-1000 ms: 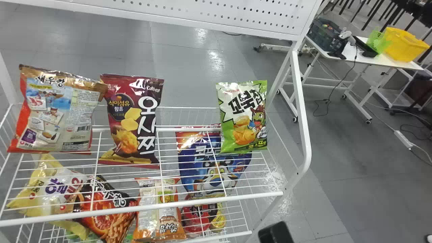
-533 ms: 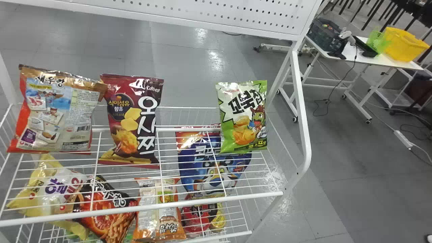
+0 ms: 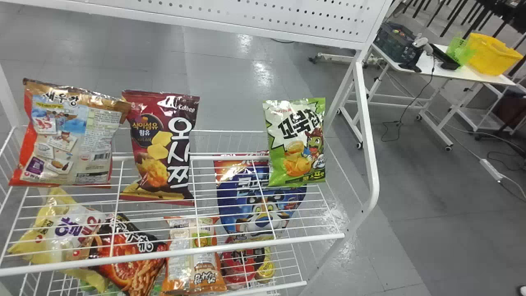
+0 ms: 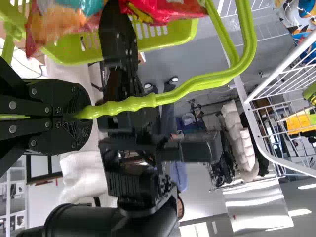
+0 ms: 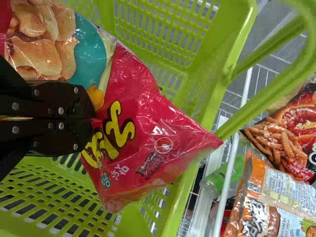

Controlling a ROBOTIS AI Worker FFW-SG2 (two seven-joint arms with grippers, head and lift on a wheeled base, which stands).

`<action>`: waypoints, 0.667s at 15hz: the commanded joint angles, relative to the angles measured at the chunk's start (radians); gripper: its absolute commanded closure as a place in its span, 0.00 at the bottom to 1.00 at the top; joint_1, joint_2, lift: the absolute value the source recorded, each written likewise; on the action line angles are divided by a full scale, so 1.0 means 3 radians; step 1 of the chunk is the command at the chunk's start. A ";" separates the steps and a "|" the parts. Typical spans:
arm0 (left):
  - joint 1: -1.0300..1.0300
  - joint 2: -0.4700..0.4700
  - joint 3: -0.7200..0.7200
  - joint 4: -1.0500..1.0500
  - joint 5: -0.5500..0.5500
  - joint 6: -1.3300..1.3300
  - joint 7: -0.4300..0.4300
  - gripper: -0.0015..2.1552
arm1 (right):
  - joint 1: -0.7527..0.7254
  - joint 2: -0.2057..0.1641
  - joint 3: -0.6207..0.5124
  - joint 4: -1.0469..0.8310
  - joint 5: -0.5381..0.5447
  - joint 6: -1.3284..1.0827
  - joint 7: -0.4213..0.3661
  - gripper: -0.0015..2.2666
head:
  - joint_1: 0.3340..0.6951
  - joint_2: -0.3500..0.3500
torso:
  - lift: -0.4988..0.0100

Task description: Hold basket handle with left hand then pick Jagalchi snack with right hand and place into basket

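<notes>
Left gripper (image 4: 85, 117) is pinching its black fingers together, and yeah, the right gripper (image 5: 90, 119) is doing pretty much the same.

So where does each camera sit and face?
Head view: on the head, forward and down at the rack.
Left wrist view: on that wrist, past the left gripper at the basket handle and right arm.
Right wrist view: on that wrist, over the right gripper and red bag into the basket.
Wrist views share the basket.
</notes>
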 commanded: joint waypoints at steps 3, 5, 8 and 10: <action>0.0001 -0.0002 -0.0004 0.0000 0.0000 -0.0010 -0.0008 0.56 | -0.0118 -0.0004 0.0162 0.0299 0.0127 -0.0145 -0.0059 0.77 | 1.00 0.00 | 0.96; 0.0001 0.0003 0.0001 0.0000 -0.0005 -0.0010 -0.0008 0.56 | -0.0046 -0.0050 0.0147 0.0218 0.0117 -0.0237 -0.0085 0.18 | 1.00 0.00 | 0.96; 0.0001 -0.0002 0.0001 0.0000 -0.0005 -0.0010 0.0003 0.56 | 0.0163 -0.0055 -0.0114 -0.0212 0.0055 -0.0206 -0.0074 0.00 | 1.00 0.00 | 0.96; 0.0001 -0.0002 0.0001 0.0000 0.0000 -0.0010 0.0003 0.56 | 0.0250 -0.0055 -0.0308 -0.0493 -0.0011 -0.0043 -0.0064 0.02 | 1.00 0.00 | 0.96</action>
